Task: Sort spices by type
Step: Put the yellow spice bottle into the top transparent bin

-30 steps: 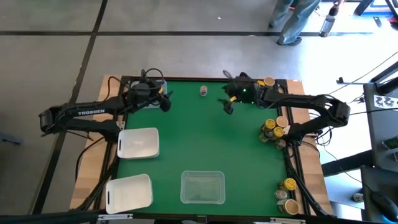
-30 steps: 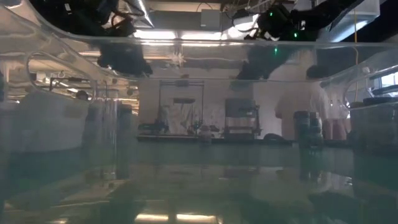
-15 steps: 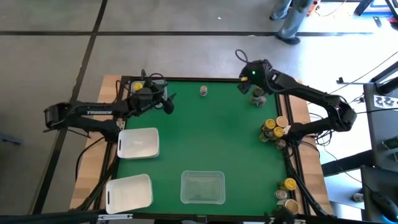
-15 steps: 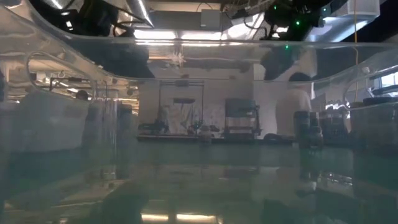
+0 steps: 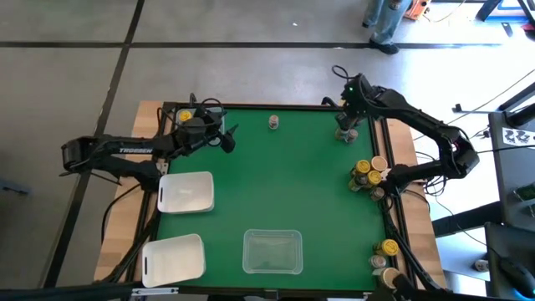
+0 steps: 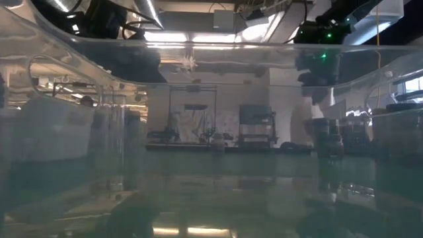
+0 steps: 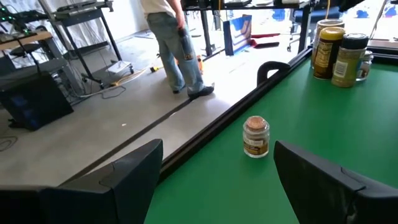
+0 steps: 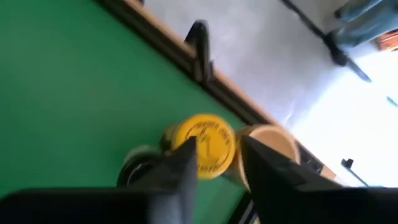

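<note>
My right gripper hovers over a small group of spice jars at the table's far right corner. In its wrist view its fingers stand a narrow gap apart over a yellow-lidded jar. A tan-lidded jar and a dark-lidded one stand beside it. My left gripper waits open at the far left. A lone tan-lidded jar stands on the green mat ahead of its fingers, also seen from above. My right gripper comes at the yellow-lidded jar from above, pointing down. One finger covers part of the lid's edge, the other stands just beside it. I cannot tell whether they touch the jar, which stands upright on the mat.
More jars cluster at the right edge and near the right front corner. Two white trays lie on the left and a clear tray at the front middle. A person stands on the floor beyond the far edge.
My right gripper has swung from the far middle of the table toward the right edge and now stands over the jars in the far right corner. The jars have kept their places.
</note>
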`<action>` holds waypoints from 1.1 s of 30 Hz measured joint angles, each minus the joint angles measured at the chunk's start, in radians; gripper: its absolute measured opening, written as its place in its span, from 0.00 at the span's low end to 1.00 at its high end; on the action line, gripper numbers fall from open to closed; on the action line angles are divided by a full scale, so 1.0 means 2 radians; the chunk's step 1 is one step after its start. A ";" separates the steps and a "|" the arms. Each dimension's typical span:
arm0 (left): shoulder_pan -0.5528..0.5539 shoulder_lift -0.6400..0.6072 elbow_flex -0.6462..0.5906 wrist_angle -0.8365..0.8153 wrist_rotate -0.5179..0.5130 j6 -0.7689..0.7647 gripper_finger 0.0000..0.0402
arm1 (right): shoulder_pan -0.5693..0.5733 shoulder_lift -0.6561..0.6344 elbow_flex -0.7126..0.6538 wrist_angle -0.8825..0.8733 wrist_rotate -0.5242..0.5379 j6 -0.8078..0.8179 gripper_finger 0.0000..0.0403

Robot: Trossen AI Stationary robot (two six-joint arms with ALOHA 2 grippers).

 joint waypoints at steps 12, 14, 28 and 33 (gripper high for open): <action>0.000 0.000 0.000 0.000 0.000 0.000 0.76 | 0.000 0.000 -0.035 0.004 0.007 -0.003 0.05; 0.000 0.000 0.000 0.000 0.000 0.001 0.76 | 0.000 0.000 -0.039 0.018 0.011 -0.004 0.02; 0.000 0.000 0.000 -0.001 0.000 0.000 0.76 | -0.036 0.025 -0.041 0.021 -0.035 -0.001 0.01; 0.000 0.000 0.000 -0.001 0.000 0.000 0.76 | -0.035 0.025 -0.041 0.025 -0.034 -0.002 0.01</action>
